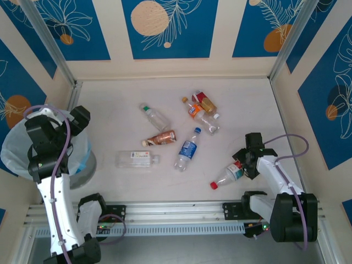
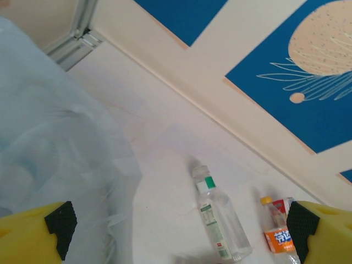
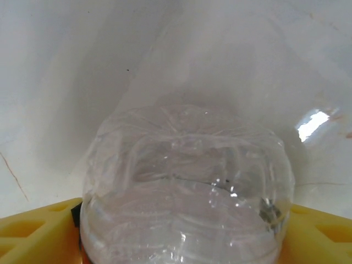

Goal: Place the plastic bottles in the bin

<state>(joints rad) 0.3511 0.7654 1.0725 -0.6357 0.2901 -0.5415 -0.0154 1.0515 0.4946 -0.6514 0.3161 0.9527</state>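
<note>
The bin (image 1: 14,151), round and grey with a translucent white bag lining it, stands at the far left of the pale worktop (image 1: 247,104), and the left wrist view shows its bag (image 2: 55,137) close up. The left gripper (image 1: 78,118) hangs over the bin's right rim, released, its yellow fingers (image 2: 33,236) wide apart with nothing between them.

On the right side, the right gripper (image 1: 245,160) sits around the base of a red-capped bottle (image 1: 228,175) that lies on the worktop. The right wrist view shows that clear base (image 3: 187,181) filling the gap between the two yellow fingers (image 3: 33,236); whether they are pressing on it cannot be told.

The other plastic bottles lie scattered mid-worktop, well apart from the bin:
- a white-labelled bottle (image 1: 137,159) lies nearest the bin
- a blue-labelled bottle (image 1: 188,148) and a brown-labelled bottle (image 1: 160,138) lie near it
- a clear bottle with a green band (image 1: 155,116) lies farther back
- an orange-labelled bottle (image 1: 193,108) and a white-capped, red-labelled one lie together at the back
</note>
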